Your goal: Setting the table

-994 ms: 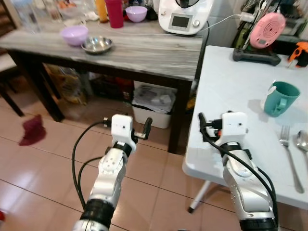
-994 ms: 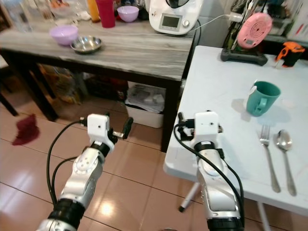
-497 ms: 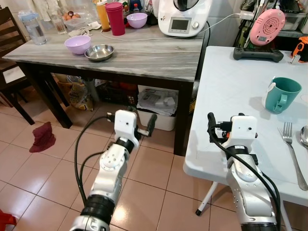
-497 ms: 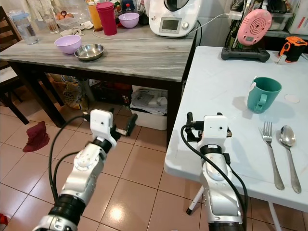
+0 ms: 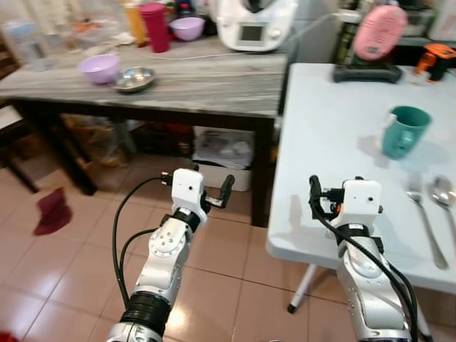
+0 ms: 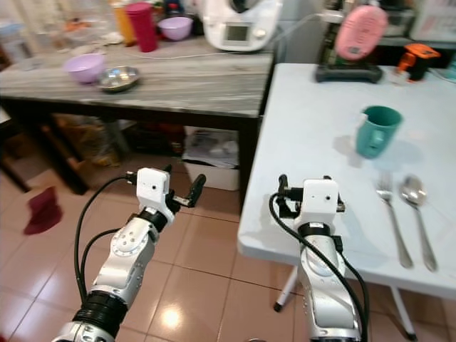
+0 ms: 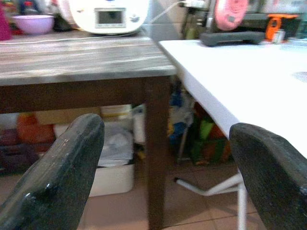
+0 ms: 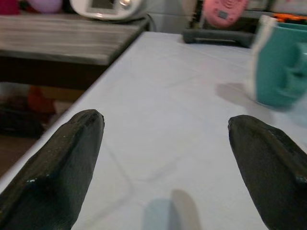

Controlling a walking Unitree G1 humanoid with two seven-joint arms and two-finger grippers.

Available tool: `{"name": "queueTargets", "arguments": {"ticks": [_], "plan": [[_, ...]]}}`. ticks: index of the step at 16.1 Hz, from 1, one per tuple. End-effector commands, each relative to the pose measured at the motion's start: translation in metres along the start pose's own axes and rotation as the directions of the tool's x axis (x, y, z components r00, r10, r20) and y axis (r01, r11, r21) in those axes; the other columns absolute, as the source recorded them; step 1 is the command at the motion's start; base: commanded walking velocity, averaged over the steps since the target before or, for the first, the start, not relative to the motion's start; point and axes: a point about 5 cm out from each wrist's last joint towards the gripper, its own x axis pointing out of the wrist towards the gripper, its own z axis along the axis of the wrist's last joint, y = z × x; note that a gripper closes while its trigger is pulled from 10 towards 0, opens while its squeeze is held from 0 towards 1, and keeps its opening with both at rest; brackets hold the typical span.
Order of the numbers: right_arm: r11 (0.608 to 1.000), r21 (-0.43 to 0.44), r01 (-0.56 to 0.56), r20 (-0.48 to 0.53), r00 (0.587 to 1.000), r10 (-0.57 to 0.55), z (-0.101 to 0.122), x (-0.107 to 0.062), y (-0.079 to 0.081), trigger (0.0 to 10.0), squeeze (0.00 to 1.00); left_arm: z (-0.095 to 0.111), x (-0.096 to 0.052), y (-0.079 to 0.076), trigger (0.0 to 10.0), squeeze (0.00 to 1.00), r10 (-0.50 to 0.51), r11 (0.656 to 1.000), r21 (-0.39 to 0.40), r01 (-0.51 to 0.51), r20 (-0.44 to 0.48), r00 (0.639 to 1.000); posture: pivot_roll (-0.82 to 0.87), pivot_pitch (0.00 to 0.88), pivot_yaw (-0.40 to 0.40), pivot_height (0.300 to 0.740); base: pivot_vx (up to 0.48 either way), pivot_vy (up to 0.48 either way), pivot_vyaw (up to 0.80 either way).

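Hovering R tool (image 8: 165, 163) over white table (image 8: 182, 96)

Teal mug (image 5: 404, 131); white table (image 5: 335, 135); grey wood-grain counter (image 5: 185, 75); lilac bowl (image 5: 97, 68), blurred; maroon cloth (image 5: 51, 211).

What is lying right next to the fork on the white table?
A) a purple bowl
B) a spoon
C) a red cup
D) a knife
B: a spoon lies beside the fork on the white table, just in front of the teal mug.
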Motion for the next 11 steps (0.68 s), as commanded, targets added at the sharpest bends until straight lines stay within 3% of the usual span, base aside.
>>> {"name": "queueTargets", "arguments": {"ticks": [1,10,11], "plan": [[1.000,-0.005,-0.005,0.012,1.000,0.005,0.0043,-0.0011,-0.0014,10.0,0.00,-0.0012,0.0000,-0.0009,10.0,0.00,-0.009,1.000,0.005,0.009,-0.007,1.000,-0.34,0.054,0.081,0.740,0.000,0.000,-0.80],[0.999,-0.022,-0.041,0.001,0.999,0.041,0.0047,-0.0005,0.0007,10.0,0.00,-0.0052,-0.0037,-0.0065,10.0,0.00,-0.016,1.000,-0.025,0.015,-0.014,1.000,-0.33,0.069,0.056,0.740,0.000,0.000,-0.80],[0.999,-0.021,-0.044,0.001,0.999,0.044,0.0049,-0.0007,0.0005,10.0,0.00,-0.0054,-0.0040,-0.0070,10.0,0.00,-0.017,0.999,-0.029,0.016,-0.012,1.000,-0.33,0.069,0.053,0.740,0.000,-0.341,0.00]]}}
